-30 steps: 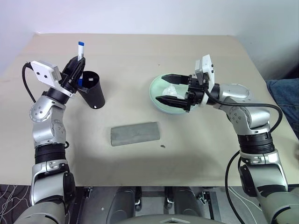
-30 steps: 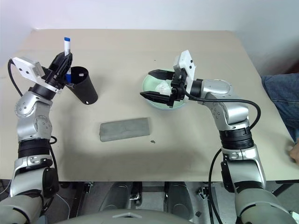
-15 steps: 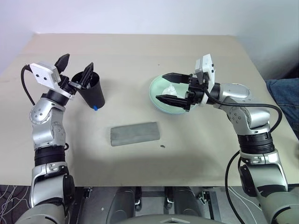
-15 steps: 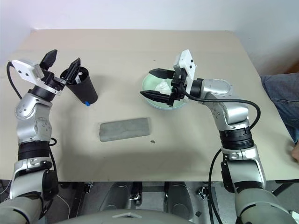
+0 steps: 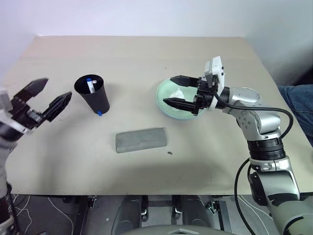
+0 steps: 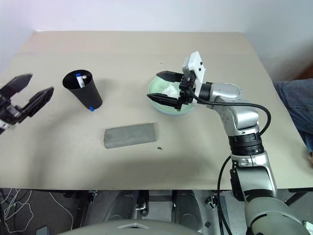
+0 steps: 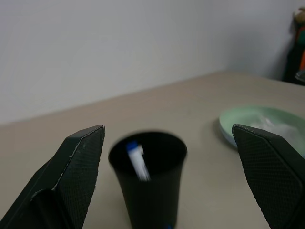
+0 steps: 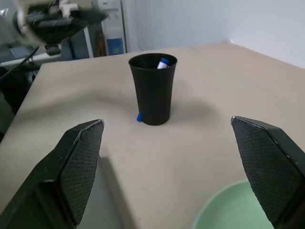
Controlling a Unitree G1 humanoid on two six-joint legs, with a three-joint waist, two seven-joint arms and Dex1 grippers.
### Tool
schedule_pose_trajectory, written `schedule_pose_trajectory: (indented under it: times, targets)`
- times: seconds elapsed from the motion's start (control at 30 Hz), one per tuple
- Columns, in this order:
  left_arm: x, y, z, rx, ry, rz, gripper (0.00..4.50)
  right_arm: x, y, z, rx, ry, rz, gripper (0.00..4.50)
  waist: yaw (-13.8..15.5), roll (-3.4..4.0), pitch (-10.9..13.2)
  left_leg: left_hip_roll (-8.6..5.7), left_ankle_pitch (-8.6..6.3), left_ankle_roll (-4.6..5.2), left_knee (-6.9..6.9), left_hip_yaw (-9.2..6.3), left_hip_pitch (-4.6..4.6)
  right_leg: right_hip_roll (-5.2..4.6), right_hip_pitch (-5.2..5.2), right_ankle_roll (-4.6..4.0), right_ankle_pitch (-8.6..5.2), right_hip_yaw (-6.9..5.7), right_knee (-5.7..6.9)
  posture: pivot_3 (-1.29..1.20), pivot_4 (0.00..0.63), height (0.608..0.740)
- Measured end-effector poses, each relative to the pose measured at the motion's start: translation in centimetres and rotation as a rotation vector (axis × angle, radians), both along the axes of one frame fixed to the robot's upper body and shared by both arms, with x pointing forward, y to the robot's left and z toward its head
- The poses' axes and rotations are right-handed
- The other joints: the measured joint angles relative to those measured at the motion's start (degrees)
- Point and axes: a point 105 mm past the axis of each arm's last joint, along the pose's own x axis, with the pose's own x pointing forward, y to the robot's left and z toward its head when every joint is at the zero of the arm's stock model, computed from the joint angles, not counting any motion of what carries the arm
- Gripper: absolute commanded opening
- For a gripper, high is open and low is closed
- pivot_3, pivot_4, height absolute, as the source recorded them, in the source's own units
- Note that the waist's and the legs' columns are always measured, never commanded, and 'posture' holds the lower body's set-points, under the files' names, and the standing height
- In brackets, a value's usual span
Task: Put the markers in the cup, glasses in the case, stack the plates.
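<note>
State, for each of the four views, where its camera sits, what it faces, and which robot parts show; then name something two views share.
Head views: look down on the tall black plastic cup, grey oblong case and both arms.
Left wrist view: along the open left gripper toward the cup.
Right wrist view: along the open right gripper over the pale green round plate toward the cup.
Shared: cup, plate.
</note>
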Motion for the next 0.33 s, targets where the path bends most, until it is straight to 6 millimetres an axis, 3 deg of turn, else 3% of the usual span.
schedule_pose_trajectory:
  times: [0.1, 0.33]
  targets:
    - [-0.8, -0.8, -1.9, 0.02, 0.052, -0.061, 4.47, 0.0, -0.5, -0.4, -0.005, 0.01, 0.015, 4.5, 0.22, 0.01, 0.01, 0.0, -0.03, 0.05, 0.0, 0.01, 0.0, -0.01, 0.0, -0.12, 0.07, -0.02, -0.2, 0.0, 0.15, 0.681]
    - [-0.2, -3.7, -5.3, 0.027, 0.111, -0.191, 4.47, -0.7, -3.3, -3.7, -0.033, 0.124, -0.047, 4.5, 1.04, 0.04, 0.01, 0.01, -0.05, 0.09, -0.09, 0.11, -0.11, -0.03, 0.02, -0.11, 0.11, -0.01, -0.22, 0.0, 0.15, 0.681]
